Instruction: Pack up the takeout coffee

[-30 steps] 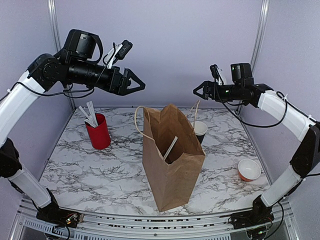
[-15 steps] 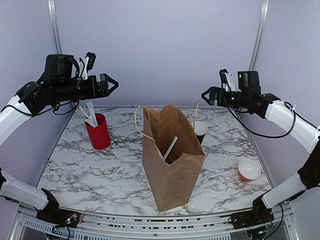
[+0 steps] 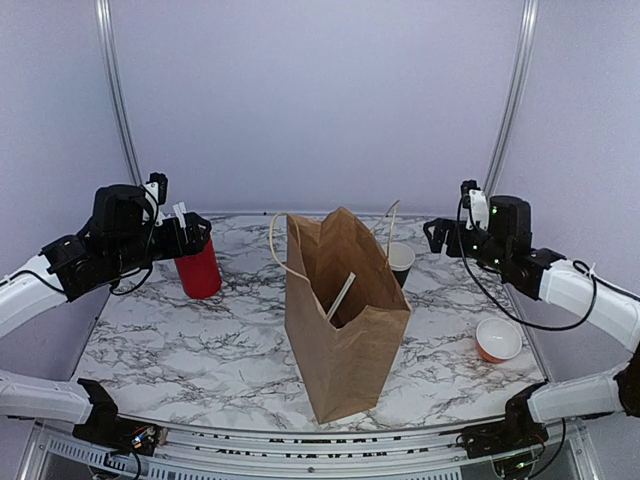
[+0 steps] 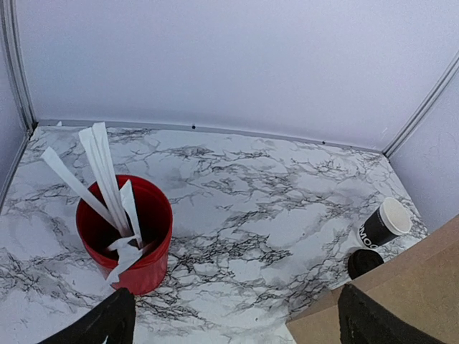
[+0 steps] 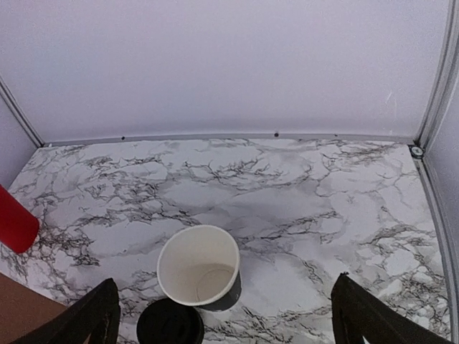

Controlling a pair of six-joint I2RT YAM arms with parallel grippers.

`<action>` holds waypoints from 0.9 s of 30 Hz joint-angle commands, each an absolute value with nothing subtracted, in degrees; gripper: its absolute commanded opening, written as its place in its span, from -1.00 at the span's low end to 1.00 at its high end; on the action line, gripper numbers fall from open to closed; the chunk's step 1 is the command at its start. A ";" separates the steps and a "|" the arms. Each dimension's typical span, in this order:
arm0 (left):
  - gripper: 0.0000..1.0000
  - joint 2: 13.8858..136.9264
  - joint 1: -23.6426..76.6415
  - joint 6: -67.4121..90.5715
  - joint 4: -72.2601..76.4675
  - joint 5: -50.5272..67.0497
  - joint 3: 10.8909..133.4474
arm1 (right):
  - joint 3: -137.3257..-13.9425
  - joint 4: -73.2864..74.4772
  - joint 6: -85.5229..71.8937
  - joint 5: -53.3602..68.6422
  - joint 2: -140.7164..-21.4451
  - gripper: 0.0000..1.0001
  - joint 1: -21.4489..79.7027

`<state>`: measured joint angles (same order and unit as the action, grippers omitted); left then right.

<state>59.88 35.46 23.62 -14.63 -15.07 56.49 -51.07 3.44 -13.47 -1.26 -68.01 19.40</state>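
The takeout coffee cup (image 3: pixel 400 258) stands uncovered behind the brown paper bag (image 3: pixel 345 320), black outside with white print (image 4: pixel 384 223) and white inside (image 5: pixel 199 265). Its round black lid (image 5: pixel 170 324) lies flat on the marble beside it, also seen in the left wrist view (image 4: pixel 364 263). My right gripper (image 3: pixel 432 237) hovers open to the right of the cup and above it, and its fingers frame the cup from above (image 5: pixel 224 312). My left gripper (image 3: pixel 195 233) is open at the far left beside the red cup, with nothing between its fingers (image 4: pixel 237 315).
A red cup (image 3: pixel 200 268) of white sticks (image 4: pixel 100 172) stands at back left. The upright bag, open at the top, holds one white stick (image 3: pixel 340 295). A small orange bowl (image 3: pixel 498 340) sits at right. Purple walls with metal posts (image 3: pixel 505 110) enclose the marble table (image 3: pixel 200 350).
Both arms have come down from high up. The left gripper pulled back left to the red cup. The right gripper moved right and lower. Cup, lid and bag have not moved.
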 commanded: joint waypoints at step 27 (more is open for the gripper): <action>0.98 45.53 34.31 23.63 18.08 -41.39 14.50 | -3.92 -75.50 2.15 -21.95 -74.09 1.00 6.18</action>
